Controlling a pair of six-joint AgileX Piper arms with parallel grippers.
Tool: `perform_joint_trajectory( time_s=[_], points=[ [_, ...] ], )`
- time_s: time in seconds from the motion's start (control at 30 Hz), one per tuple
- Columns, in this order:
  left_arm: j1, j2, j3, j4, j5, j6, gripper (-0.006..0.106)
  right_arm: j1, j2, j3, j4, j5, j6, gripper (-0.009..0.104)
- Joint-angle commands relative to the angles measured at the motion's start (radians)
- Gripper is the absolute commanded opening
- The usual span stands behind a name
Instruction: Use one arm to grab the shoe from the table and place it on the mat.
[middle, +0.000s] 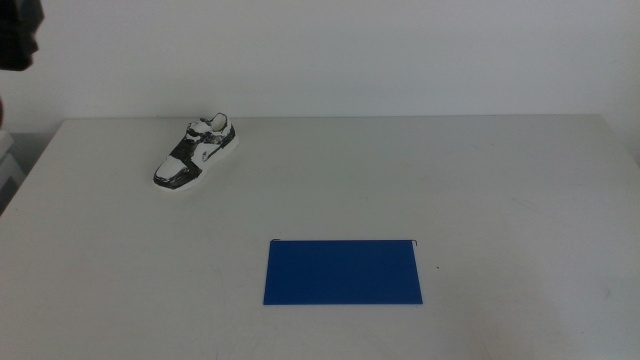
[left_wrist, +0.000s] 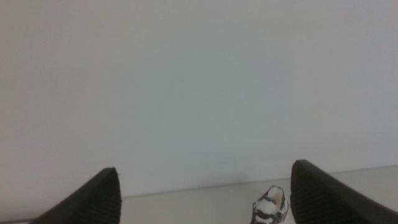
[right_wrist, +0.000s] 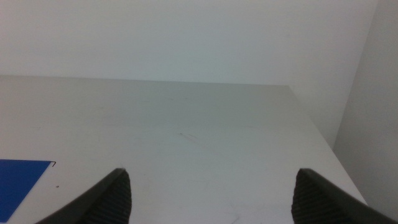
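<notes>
Both end effectors spread wide, holding nothing: left (left_wrist: 202, 196), right (right_wrist: 211, 196) | shoe (middle: 196, 153) on table (middle: 500, 200), apart from mat (middle: 343, 271)

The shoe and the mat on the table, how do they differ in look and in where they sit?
The shoe is black and white with laces and stands up off the table; the mat is plain deep blue and lies flat. The shoe sits at the far left, angled; the mat lies nearer the camera, near the middle, squared to the table edge. The mat is longer. Both rest untouched on the table.
</notes>
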Motion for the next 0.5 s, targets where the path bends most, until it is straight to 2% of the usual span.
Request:
perform_joint_trajectory(
  time_s=[0.0,0.33,0.47],
  points=[
    [-0.002,0.022,-0.055,-0.017,-0.069,-0.012,0.094,-0.005,-0.02,-0.01,-0.008,-0.079,-0.013,0.066],
    [-0.002,0.236,-0.378,-0.002,0.253,0.009,0.094,-0.005,-0.02,-0.01,-0.008,-0.079,-0.013,0.066],
    [-0.002,0.361,-0.554,-0.017,0.403,0.082,0.094,-0.005,-0.02,-0.01,-0.008,-0.079,-0.013,0.066]
  ],
)
